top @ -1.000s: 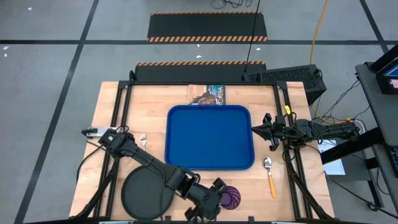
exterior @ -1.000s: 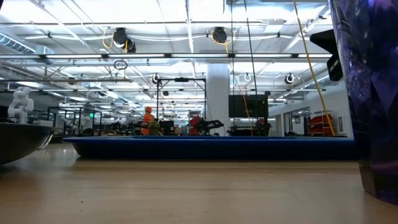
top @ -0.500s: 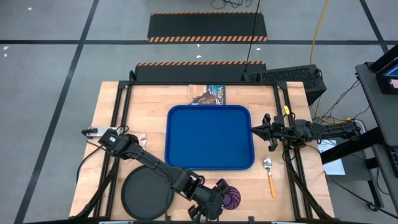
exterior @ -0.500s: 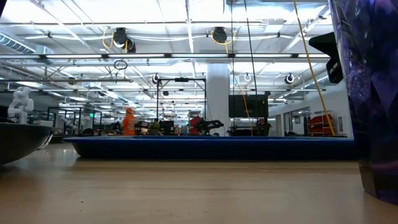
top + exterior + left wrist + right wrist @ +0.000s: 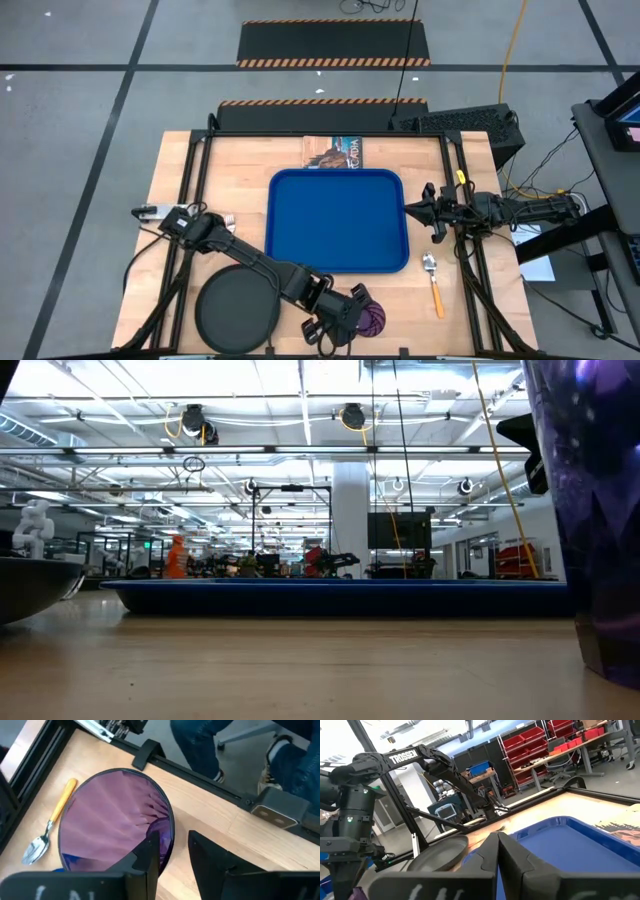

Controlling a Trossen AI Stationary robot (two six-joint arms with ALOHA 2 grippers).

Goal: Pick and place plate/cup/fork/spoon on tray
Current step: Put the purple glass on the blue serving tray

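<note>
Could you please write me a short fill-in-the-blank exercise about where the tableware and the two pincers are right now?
1. The left pincer straddles the rim of the purple ____.
2. The blue tray holds ____ of the four items.
3. The spoon lies beside the tray, on the side of the ____ arm.
4. The black plate rests on the ____, not on the tray.

Missing words: cup; none; right; table

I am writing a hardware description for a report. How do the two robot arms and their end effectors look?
Both arms are dark, nearly black, built of slim jointed segments. The left end effector has two flat, angular black fingers. The right end effector has matching black fingers. The left arm carries white "TROSSEN" lettering. Dark cables trail behind the right arm.
</note>
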